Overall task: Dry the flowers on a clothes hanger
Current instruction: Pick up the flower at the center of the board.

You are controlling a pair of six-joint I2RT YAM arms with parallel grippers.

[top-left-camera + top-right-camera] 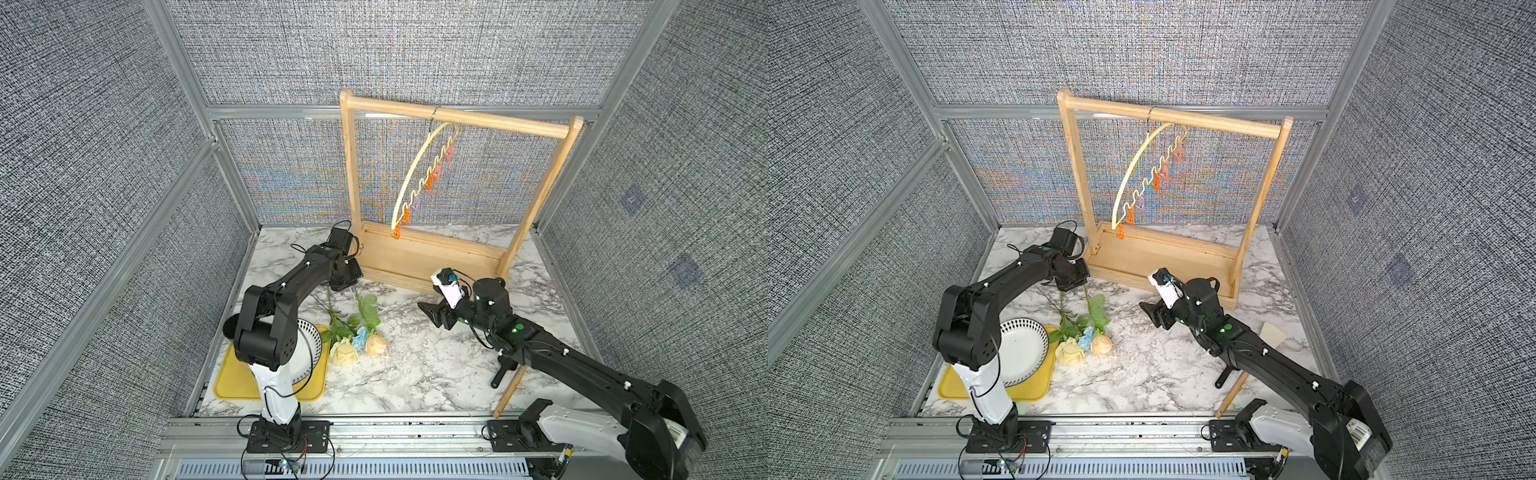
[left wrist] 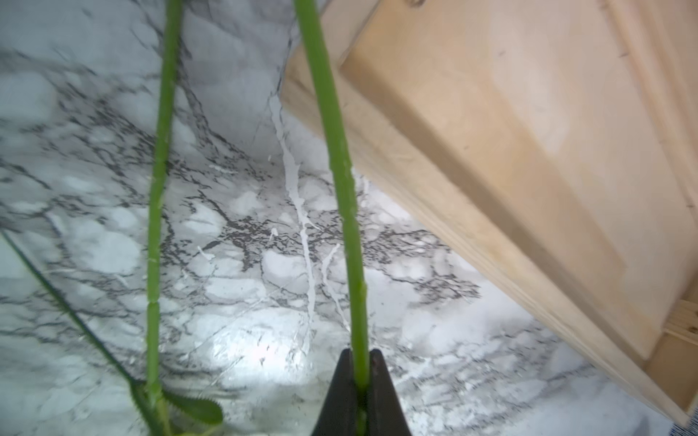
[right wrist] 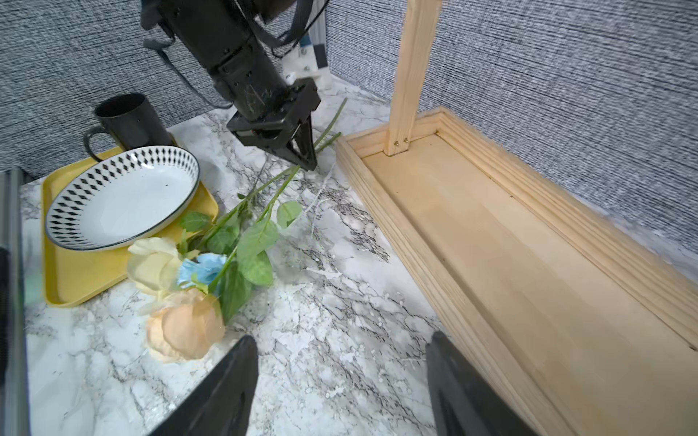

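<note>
On the table's (image 1: 415, 365) left side, beside the tray (image 1: 232, 386), the flowers (image 1: 359, 332) lie bunched, blooms near, stems pointing far toward the rack (image 1: 498, 121). The left claw (image 2: 360, 362) is pinched shut on one stem (image 2: 340, 188) near its bare far end. The right claw (image 3: 342, 339) hangs wide open and empty, right of the blooms. The hanger (image 1: 429, 183) hangs on the rack, its clips empty. The stems look light, thin and bendy and the petals soft, so bare stem seems the best hold. A lifted bloom will likely droop and sway.
</note>
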